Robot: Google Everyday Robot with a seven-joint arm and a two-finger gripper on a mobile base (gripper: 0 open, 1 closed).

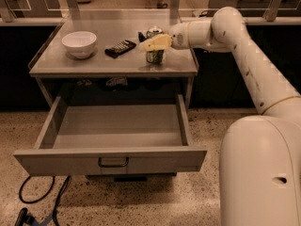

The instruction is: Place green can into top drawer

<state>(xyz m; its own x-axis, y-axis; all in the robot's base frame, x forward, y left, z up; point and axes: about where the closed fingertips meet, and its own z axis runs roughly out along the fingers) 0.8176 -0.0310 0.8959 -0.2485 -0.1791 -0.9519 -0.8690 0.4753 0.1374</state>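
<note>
Claw (146, 39) at green can (154, 56), grip can't tell; clamp mid-body, lift, lower into top drawer (160, 160) at 6 o'clock.

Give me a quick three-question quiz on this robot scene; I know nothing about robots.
1. True or false: the top drawer is pulled open.
2. The green can stands: A) on the table, at the gripper; B) in the drawer; C) on the floor.
3. Fill in: the white object at the table's other end is a ____.
Key: 1 true; 2 A; 3 bowl.
</note>
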